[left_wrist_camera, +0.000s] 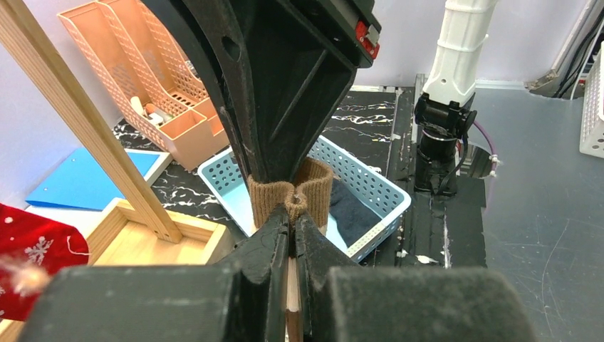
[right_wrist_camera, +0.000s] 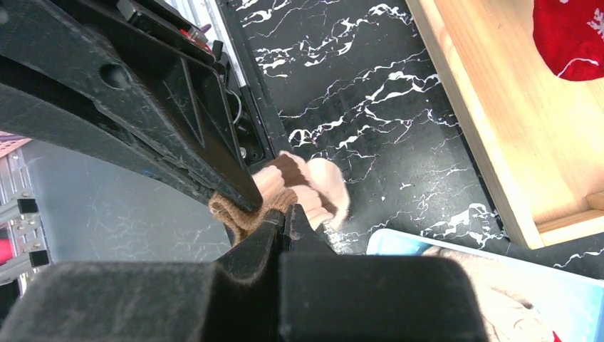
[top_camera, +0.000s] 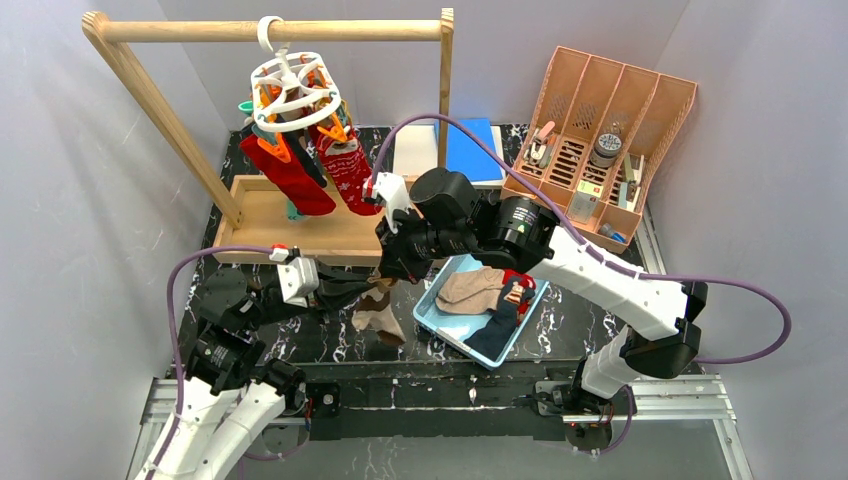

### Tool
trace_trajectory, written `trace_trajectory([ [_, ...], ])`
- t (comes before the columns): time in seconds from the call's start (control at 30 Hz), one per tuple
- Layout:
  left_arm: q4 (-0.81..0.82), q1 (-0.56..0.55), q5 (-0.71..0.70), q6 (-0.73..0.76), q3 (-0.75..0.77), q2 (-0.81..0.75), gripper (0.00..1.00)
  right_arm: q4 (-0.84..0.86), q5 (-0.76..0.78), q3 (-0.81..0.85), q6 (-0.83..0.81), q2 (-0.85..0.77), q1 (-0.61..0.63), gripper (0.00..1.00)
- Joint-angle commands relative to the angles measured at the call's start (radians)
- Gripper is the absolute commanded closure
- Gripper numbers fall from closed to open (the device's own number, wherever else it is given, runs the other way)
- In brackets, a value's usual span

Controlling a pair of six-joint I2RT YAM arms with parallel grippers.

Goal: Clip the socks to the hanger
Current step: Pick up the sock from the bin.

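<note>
A brown and beige sock (top_camera: pixel 381 314) hangs between both grippers over the dark table. In the left wrist view my left gripper (left_wrist_camera: pixel 293 214) is shut on the sock's brown ribbed cuff (left_wrist_camera: pixel 315 189). My right gripper (right_wrist_camera: pixel 286 211) is shut on the same cuff (right_wrist_camera: pixel 229 211) from the other side, with the striped foot (right_wrist_camera: pixel 308 182) dangling below. The white ring hanger (top_camera: pixel 291 88) hangs by its hook from the wooden rail at the back left. Two red socks (top_camera: pixel 291 176) are clipped under it. More socks (top_camera: pixel 497 298) lie in the blue basket.
The blue basket (top_camera: pixel 434 314) sits right of the grippers. The wooden rail frame (top_camera: pixel 270 31) stands on a wooden tray base (top_camera: pixel 305 232). A pink slotted organizer (top_camera: pixel 600 135) and a blue pad (top_camera: pixel 472 150) are at the back right.
</note>
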Motion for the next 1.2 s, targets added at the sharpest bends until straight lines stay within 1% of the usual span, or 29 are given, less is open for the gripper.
trace_trajectory([
  [0.0, 0.009, -0.006, -0.024, -0.017, -0.014, -0.016, 1.00, 0.050, -0.002, 0.014, 0.022, -0.018, 0.005, 0.99],
  [0.1, -0.027, -0.006, -0.061, 0.005, -0.007, -0.027, 1.00, 0.049, 0.011, 0.005, 0.022, -0.029, 0.005, 0.99],
  [0.17, -0.039, -0.006, -0.062, 0.014, -0.004, -0.026, 0.99, 0.046, 0.004, 0.009, 0.022, -0.028, 0.005, 0.99],
  [0.2, -0.049, -0.006, -0.072, 0.013, -0.003, -0.025, 0.89, 0.047, 0.003, 0.008, 0.022, -0.026, 0.005, 0.99],
  [0.27, -0.057, -0.006, -0.075, 0.011, -0.002, -0.024, 0.75, 0.052, 0.002, 0.007, 0.023, -0.028, 0.005, 0.99],
  [0.3, -0.057, -0.006, -0.076, 0.011, -0.003, -0.025, 0.72, 0.055, 0.003, 0.005, 0.024, -0.029, 0.005, 0.99],
  [0.37, -0.058, -0.006, -0.080, 0.009, -0.004, -0.026, 0.71, 0.056, 0.004, 0.007, 0.023, -0.029, 0.005, 0.99],
  [0.5, -0.067, -0.006, -0.080, 0.015, 0.002, -0.029, 0.73, 0.053, 0.010, 0.007, 0.024, -0.030, 0.005, 0.99],
  [0.57, -0.075, -0.006, -0.082, 0.022, 0.004, -0.028, 0.77, 0.054, 0.015, 0.006, 0.024, -0.033, 0.005, 0.99],
  [0.63, -0.079, -0.006, -0.081, 0.027, 0.004, -0.029, 0.86, 0.055, 0.017, 0.006, 0.025, -0.034, 0.005, 0.99],
  [0.7, -0.078, -0.006, -0.073, 0.028, 0.004, -0.027, 0.99, 0.056, 0.010, 0.006, 0.028, -0.033, 0.004, 0.99],
  [0.8, -0.077, -0.006, -0.077, 0.029, 0.010, -0.026, 1.00, 0.058, -0.004, 0.007, 0.035, -0.029, 0.005, 0.99],
  [0.87, -0.077, -0.006, -0.107, 0.032, 0.012, -0.037, 1.00, 0.057, -0.001, 0.013, 0.044, -0.024, 0.005, 0.99],
  [0.9, -0.078, -0.006, -0.131, 0.037, 0.012, -0.047, 1.00, 0.057, 0.007, 0.020, 0.047, -0.023, 0.005, 0.85],
  [0.93, -0.082, -0.006, -0.165, 0.043, 0.011, -0.056, 1.00, 0.055, 0.018, 0.026, 0.050, -0.024, 0.005, 0.68],
  [0.97, -0.087, -0.006, -0.191, 0.050, 0.011, -0.069, 1.00, 0.053, 0.036, 0.033, 0.053, -0.027, 0.005, 0.57],
  [1.0, -0.089, -0.006, -0.218, 0.053, 0.010, -0.081, 1.00, 0.051, 0.052, 0.042, 0.056, -0.030, 0.005, 0.49],
  [1.03, -0.092, -0.006, -0.239, 0.059, 0.011, -0.094, 1.00, 0.047, 0.067, 0.051, 0.055, -0.034, 0.005, 0.43],
  [1.07, -0.095, -0.006, -0.258, 0.067, 0.010, -0.105, 1.00, 0.042, 0.079, 0.067, 0.053, -0.036, 0.005, 0.40],
  [1.17, -0.111, -0.006, -0.322, 0.090, 0.018, -0.124, 1.00, 0.009, 0.121, 0.133, 0.047, -0.035, 0.003, 0.31],
])
